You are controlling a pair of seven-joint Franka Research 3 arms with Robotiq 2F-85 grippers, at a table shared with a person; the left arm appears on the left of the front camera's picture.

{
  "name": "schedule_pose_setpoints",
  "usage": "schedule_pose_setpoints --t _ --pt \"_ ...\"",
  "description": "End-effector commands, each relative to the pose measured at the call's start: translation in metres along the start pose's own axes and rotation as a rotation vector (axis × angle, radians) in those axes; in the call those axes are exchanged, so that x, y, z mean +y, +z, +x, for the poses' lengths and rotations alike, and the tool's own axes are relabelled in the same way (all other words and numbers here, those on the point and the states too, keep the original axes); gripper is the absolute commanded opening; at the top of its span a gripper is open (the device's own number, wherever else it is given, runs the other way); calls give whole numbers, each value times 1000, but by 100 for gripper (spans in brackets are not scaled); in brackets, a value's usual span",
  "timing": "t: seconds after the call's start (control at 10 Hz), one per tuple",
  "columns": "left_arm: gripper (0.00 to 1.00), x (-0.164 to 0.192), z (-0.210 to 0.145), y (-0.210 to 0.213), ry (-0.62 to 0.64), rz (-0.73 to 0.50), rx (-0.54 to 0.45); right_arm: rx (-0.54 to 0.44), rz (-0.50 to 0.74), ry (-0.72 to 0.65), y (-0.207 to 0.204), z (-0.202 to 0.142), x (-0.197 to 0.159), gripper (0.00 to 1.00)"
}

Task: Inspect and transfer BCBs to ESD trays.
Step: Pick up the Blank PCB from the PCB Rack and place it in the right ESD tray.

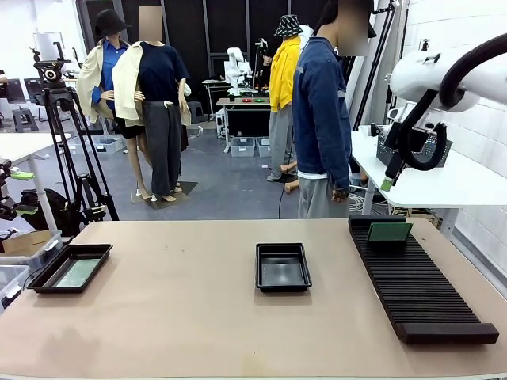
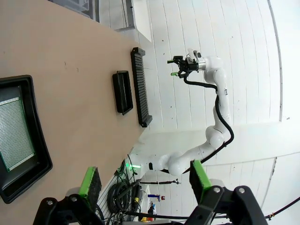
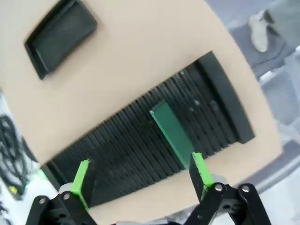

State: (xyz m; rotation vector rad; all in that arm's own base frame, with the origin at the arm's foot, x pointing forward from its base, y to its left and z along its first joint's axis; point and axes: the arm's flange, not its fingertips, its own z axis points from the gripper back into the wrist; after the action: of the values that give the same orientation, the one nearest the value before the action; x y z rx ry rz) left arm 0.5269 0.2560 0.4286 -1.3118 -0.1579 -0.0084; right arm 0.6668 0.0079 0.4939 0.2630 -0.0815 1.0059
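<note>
Tan tabletop [image 1: 182, 324] runs bare and matte along the near edge, with three things sitting farther across it. At its left end an ESD tray [image 1: 101, 252] lies at an angle, one green BCB [image 1: 78, 273] flat on its floor. Near the middle a second ESD tray [image 1: 261, 269] shows its glossy black floor. Along the right side stretches a long black ribbed rack [image 1: 432, 297], and a second BCB [image 1: 389, 233] stands on edge in a slot near its far end. Above that end the right gripper [image 3: 140, 176] hangs in the air, fingers spread wide and holding nothing. The left gripper [image 2: 145, 177] hovers by the table's left end near the tray with the flat board, its fingers likewise wide apart and empty. Beyond the far edge a person [image 1: 321, 119] in a blue denim jacket stands on grey floor. A tripod [image 1: 67, 150] stands at the left, and a white side table [image 1: 459, 186] sits against the white wall at the right
</note>
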Motion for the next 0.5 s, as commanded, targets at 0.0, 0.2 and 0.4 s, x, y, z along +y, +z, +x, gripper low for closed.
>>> schedule_pose_setpoints --t 0.0,0.2,0.4 --pt "100 -1 1 1 3 9 -8 21 -92 180 -5 4 -11 100" --pt "100 -1 1 1 3 9 -8 31 -136 308 -29 -10 -13 100" --pt "100 -1 1 1 3 9 -8 46 -179 381 -54 -26 -10 100"
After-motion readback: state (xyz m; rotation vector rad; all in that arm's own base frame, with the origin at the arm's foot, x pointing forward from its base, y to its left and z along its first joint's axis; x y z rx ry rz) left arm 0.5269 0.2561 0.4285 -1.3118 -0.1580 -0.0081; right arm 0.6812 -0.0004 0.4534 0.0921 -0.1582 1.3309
